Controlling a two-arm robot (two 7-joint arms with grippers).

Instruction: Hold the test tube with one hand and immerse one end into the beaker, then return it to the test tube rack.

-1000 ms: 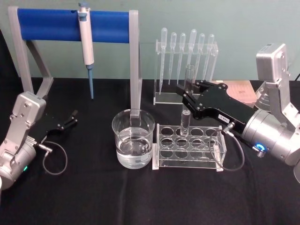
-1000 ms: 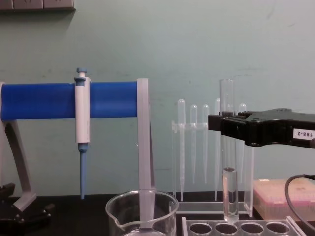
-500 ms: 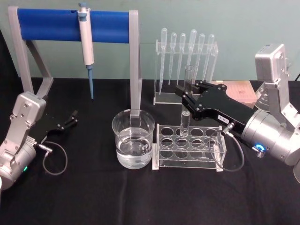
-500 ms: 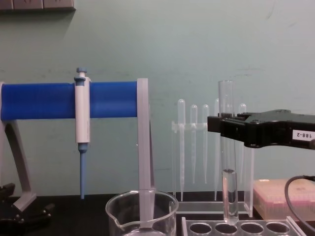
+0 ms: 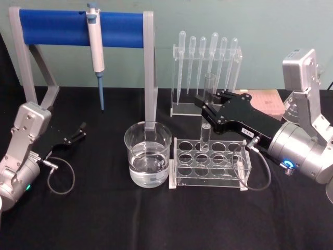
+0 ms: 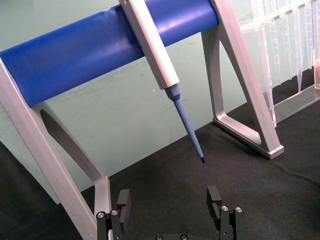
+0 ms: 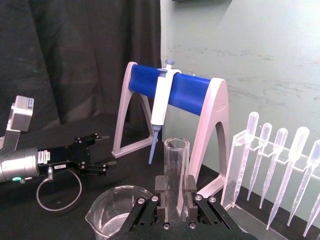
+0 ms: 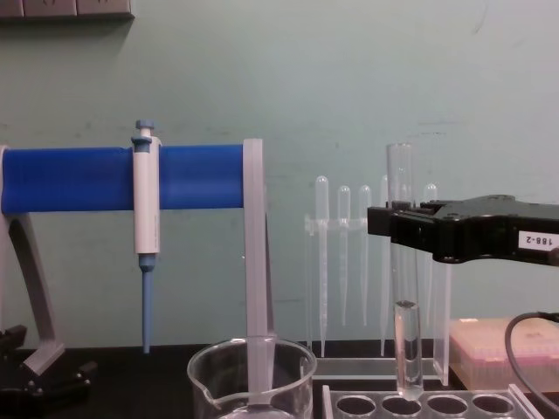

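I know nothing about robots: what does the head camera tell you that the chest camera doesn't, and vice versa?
Head view: the water level in the beaker, the whole rack from above, and the left gripper parked open at the table's left. Chest view: the round end of the test tube hanging just over the rack's holes, and a readable "188-2" label on the right gripper. Both: the right gripper shut on the upright tube, and the micropipette hanging on its blue stand.
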